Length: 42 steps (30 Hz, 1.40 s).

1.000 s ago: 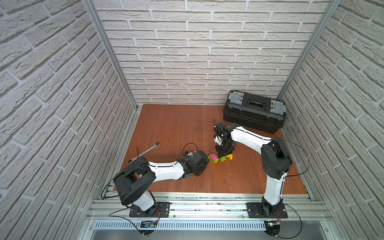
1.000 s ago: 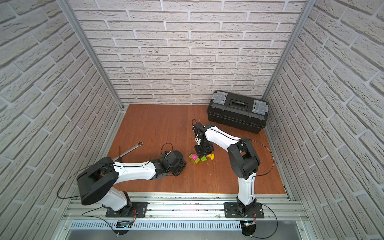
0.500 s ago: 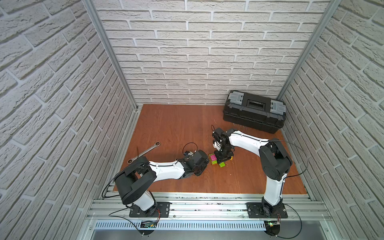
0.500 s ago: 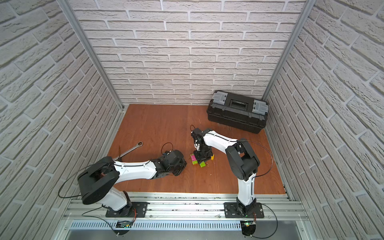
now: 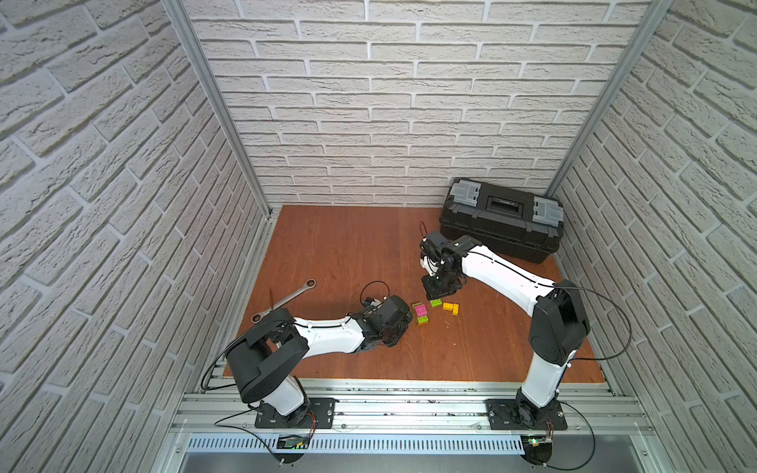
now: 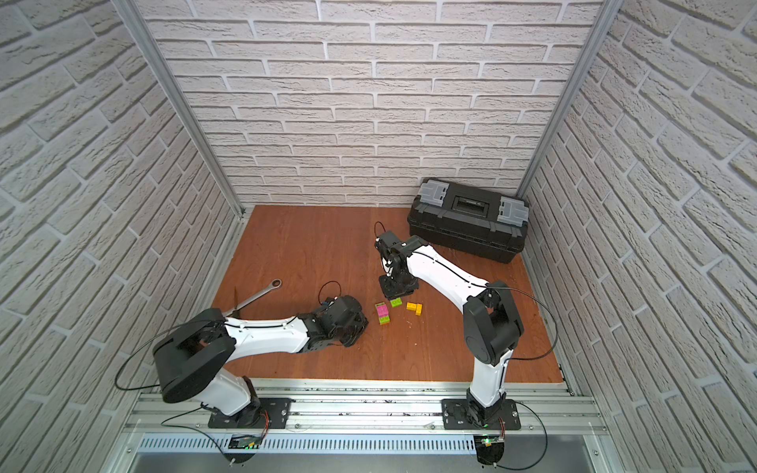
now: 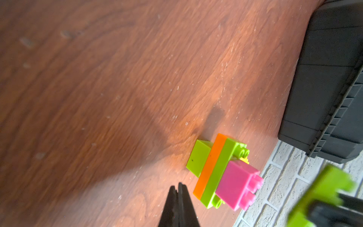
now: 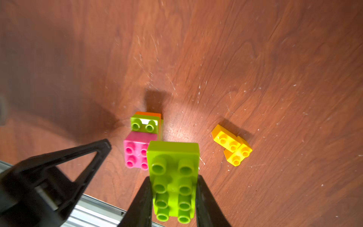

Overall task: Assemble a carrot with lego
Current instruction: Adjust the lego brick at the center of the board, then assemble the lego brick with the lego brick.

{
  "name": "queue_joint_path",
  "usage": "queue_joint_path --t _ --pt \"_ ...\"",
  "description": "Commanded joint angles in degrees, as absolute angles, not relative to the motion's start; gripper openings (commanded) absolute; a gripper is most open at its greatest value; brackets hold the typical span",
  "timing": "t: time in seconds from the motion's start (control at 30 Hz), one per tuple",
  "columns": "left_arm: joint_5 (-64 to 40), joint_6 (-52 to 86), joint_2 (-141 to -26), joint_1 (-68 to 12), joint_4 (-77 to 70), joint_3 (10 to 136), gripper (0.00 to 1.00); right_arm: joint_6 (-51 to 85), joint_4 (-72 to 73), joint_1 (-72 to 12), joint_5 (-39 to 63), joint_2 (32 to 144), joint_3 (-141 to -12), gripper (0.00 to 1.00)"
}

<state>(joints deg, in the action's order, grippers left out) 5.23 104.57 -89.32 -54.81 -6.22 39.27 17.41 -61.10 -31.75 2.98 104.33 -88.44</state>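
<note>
the half-built carrot [image 8: 142,137], pink over green, orange and green layers, stands on the brown desk [image 5: 348,254]. the left pincer [image 7: 177,188] is pressed closed, empty, just beside it. the right pincer [image 8: 173,179] grips a long green brick [image 8: 172,157] close by the stack. two touching yellow bricks [image 8: 232,145] lie near, and a black toolbox [image 5: 499,221] stands well apart.
</note>
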Motion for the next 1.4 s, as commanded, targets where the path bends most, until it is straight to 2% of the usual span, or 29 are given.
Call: queue_joint_path --t 0.0,0.6,1.37 --pt "5.2 103.6 -89.8 -54.5 -7.3 39.6 0.0 19.8 -61.8 -32.4 3.9 103.2 -89.5 0.03" --pt "5.5 103.7 -88.9 -54.4 -7.5 38.8 0.0 26.0 -59.2 -38.2 3.7 105.3 -88.6 0.03" --pt "5.6 103.7 -88.7 -54.4 -7.5 38.5 0.0 25.4 -60.6 -39.1 2.2 109.1 -88.9 0.03"
